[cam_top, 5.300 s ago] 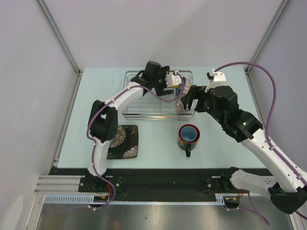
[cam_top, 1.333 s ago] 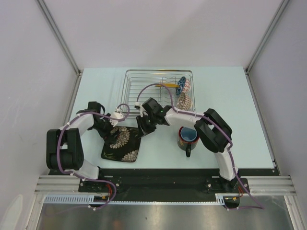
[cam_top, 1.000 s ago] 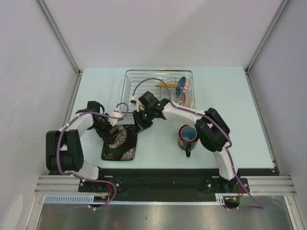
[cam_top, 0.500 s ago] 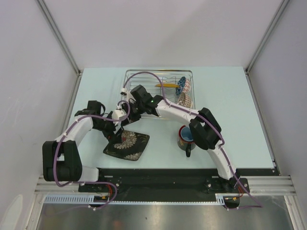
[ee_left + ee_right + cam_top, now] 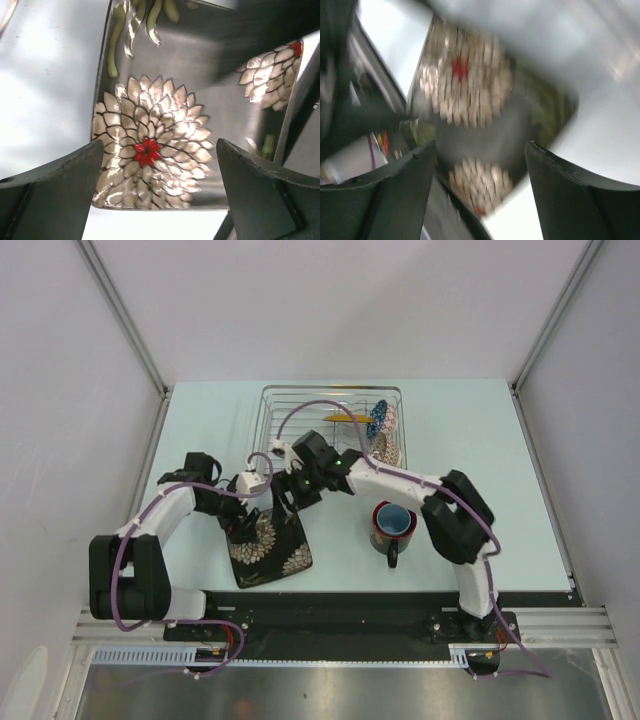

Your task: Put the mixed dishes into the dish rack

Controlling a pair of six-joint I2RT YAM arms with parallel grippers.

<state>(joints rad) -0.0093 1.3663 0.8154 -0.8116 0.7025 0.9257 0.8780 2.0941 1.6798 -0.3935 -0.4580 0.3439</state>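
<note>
Near my worktop's (image 5: 500,460) near-left corner the square black floral plate (image 5: 272,548) has swivelled, still unracked; left gripper (image 5: 243,524) and right gripper (image 5: 287,502) gape, empty.

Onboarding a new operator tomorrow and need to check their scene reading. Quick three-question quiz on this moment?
1. Multiple choice: which dishes are outside the dish rack?
A) the mug and the square black floral plate
B) the mug alone
C) none
2. True or false: the left fingers and the right fingers are both shut tight.
3. Count: how many dishes stand inside the dish rack?

Key
1. A
2. False. Both pairs are spread, and the square black floral plate shows between them.
3. Three
</note>
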